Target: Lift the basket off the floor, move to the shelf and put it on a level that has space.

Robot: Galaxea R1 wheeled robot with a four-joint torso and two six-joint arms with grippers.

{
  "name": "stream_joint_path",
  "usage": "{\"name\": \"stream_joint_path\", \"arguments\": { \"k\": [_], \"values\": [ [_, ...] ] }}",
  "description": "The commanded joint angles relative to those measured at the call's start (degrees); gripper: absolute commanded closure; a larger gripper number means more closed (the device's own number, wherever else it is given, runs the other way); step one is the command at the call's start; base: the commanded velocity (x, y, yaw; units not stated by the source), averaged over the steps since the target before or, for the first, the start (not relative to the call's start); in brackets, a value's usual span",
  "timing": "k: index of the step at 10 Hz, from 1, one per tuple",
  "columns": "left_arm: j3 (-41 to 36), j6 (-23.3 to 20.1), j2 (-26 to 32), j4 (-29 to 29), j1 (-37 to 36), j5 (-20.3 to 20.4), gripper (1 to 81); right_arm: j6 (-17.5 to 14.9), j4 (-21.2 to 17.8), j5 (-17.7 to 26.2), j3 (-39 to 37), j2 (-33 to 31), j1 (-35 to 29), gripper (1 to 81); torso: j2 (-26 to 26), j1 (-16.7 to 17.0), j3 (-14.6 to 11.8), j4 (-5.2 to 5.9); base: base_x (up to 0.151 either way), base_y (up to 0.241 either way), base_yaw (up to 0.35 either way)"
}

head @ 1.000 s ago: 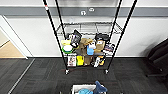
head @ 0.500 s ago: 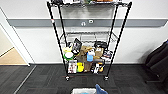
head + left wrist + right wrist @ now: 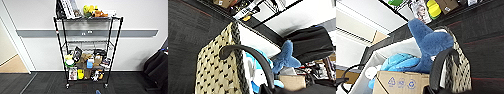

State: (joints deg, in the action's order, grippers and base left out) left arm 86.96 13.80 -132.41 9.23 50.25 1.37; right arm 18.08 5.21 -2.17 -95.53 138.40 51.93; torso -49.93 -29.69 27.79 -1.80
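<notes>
Shelf: a tall narrow rack with black metal posts, small wheels and silvery wire-grid tiers (image 3: 88, 47) stands against the white wall, straight ahead.
Top tier: books (image 3: 65, 9) leaning at one end, yellow and orange plush toys (image 3: 93, 11) at the other.
Level: the bare silvery wire-grid tier (image 3: 87, 43) just under the top one carries nothing I can make out.
Lower tiers: crammed with boxes, packets and a blue container (image 3: 89, 63).
Floor: dark grey carpet tiles (image 3: 42, 85) run up to the wall; tan wooden flooring (image 3: 12, 66) shows through the opening at the left.
Basket: the small rectangular beige woven basket with white lining (image 3: 221, 67) is close against both wrists, a blue plush toy (image 3: 428, 45) and a brown cardboard box (image 3: 402, 81) showing above its rim.
Left gripper (image 3: 264, 87): a dark curved finger (image 3: 250, 56) arches over the basket's braided rim; whether it pinches the rim I cannot tell.
Right gripper (image 3: 432, 87): a dark curved finger (image 3: 439, 65) hooks over the opposite woven end; its grip I cannot tell either.
Right side: a black bag or chair (image 3: 156, 66) sits by the wall.
</notes>
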Motion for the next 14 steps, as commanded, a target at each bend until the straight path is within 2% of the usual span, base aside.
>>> {"name": "stream_joint_path", "arguments": {
  "k": [1, 3, 5, 7, 9, 12, 14],
  "values": [
    [-5.03, 0.26, 2.67, 0.09, -6.87, 0.83, 81.1, 0.21, -0.55, -3.19, 4.39, -1.70, -7.15, 81.1, 5.57, 3.58, -5.53, 0.00, 0.000, 0.000, 0.000],
    [-5.74, 0.26, 2.94, 0.09, -6.26, 0.83, 81.1, 0.20, -0.55, -3.27, 4.92, -2.05, -6.79, 81.1, 9.22, 6.03, -3.56, 0.00, 0.000, 0.000, 0.000],
    [-6.45, 0.26, 3.03, 0.00, -5.90, 0.84, 81.1, 0.20, -0.55, -3.36, 5.18, -2.49, -6.26, 81.1, 12.00, 7.93, -4.83, 0.00, 0.000, 0.000, 0.000],
    [-7.15, 0.26, 3.29, 0.00, -5.81, 0.92, 81.1, 0.20, -0.46, -5.12, 6.68, -3.45, -5.91, 81.1, 15.74, 10.34, -5.07, 0.00, 0.000, 0.000, 0.000],
    [-7.24, 0.18, 3.29, 0.00, -5.29, 1.01, 81.1, 0.20, -0.46, -5.12, 6.85, -3.28, -6.09, 81.1, 19.68, 12.92, -5.09, 0.00, 0.000, 0.000, 0.000],
    [-6.97, 0.00, 3.29, -0.18, -2.31, 4.35, 81.1, 0.29, 0.60, -4.42, 6.94, -2.05, -6.00, 81.1, 25.51, 16.70, -5.09, 0.00, 0.000, 0.000, 0.000],
    [-7.32, -0.18, 3.20, -0.18, -1.51, 4.35, 81.1, 0.20, 0.68, -4.42, 7.21, -1.87, -5.12, 81.1, 29.38, 19.21, -5.09, 0.00, 0.000, 0.000, 0.000]
  ]
}}
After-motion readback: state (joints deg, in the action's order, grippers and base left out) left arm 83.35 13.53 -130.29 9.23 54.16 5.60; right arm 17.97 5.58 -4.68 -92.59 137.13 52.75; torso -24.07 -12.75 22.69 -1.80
